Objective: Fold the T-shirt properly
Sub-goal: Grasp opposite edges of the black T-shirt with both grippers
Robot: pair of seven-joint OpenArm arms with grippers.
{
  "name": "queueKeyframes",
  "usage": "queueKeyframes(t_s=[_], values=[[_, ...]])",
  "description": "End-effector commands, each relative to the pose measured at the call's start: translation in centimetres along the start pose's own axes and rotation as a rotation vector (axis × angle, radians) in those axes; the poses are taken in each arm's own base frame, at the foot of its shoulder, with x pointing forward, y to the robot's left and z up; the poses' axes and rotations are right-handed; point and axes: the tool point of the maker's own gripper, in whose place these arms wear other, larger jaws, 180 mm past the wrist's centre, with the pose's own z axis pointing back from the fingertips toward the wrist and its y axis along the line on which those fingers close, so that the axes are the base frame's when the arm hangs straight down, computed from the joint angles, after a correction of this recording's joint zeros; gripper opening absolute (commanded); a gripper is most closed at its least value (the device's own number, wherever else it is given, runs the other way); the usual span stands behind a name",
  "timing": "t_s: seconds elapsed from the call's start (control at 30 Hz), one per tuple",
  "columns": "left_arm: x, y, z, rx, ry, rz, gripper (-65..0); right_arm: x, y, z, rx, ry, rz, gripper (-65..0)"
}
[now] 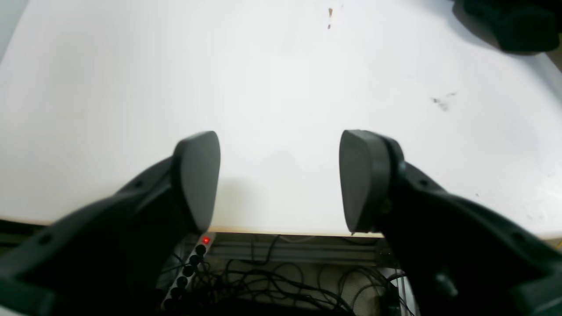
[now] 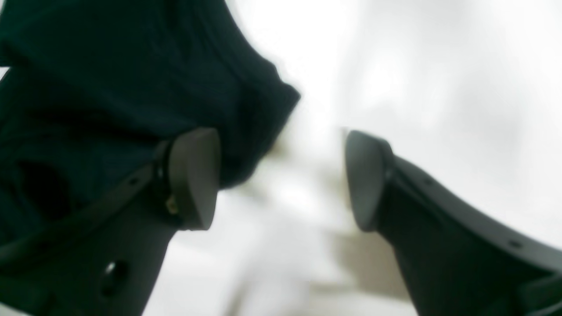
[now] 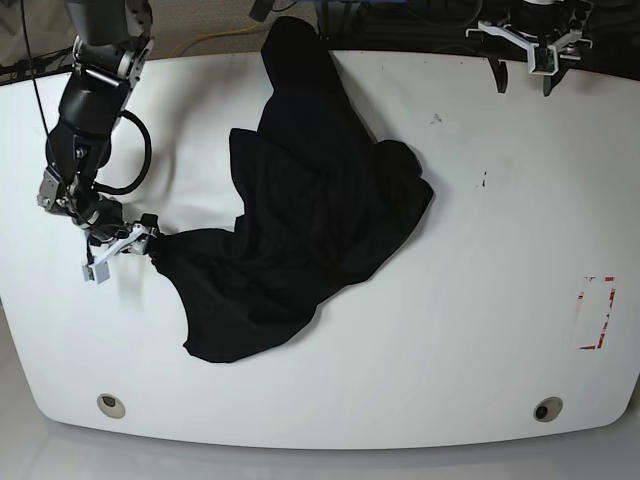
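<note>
My right claw (image 3: 122,246) is spread beside the crumpled shirt (image 3: 310,230)'s corner; should pinch its very edge, single layer.

You have a white counter (image 3: 420,330) with a red-marked rectangle (image 3: 597,312) near its edge, small stains (image 1: 441,103), and below it a power strip (image 1: 186,272) and cables (image 1: 281,285).

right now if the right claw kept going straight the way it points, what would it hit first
Most likely the crumpled black T-shirt. The open right claw sits at the shirt's corner, pointing into the cloth; one finger already overlaps the fabric edge. Depth is blurry, so contact is uncertain.
</note>
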Motion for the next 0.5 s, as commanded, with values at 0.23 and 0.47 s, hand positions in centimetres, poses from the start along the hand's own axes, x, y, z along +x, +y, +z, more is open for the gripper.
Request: queueKeyframes(t_s=[0.23,0.47], values=[[0.6,-1.3,0.4,-0.034,-0.026,0.012,-25.7,1.9,2.3,-2.6,0.068,-0.078,-0.006,-31.1],[1.1,-4.2,-0.2,-0.104,-0.044,0.043,-25.4,2.4,2.3,-2.5,0.07,-0.097,0.005,-65.0]])
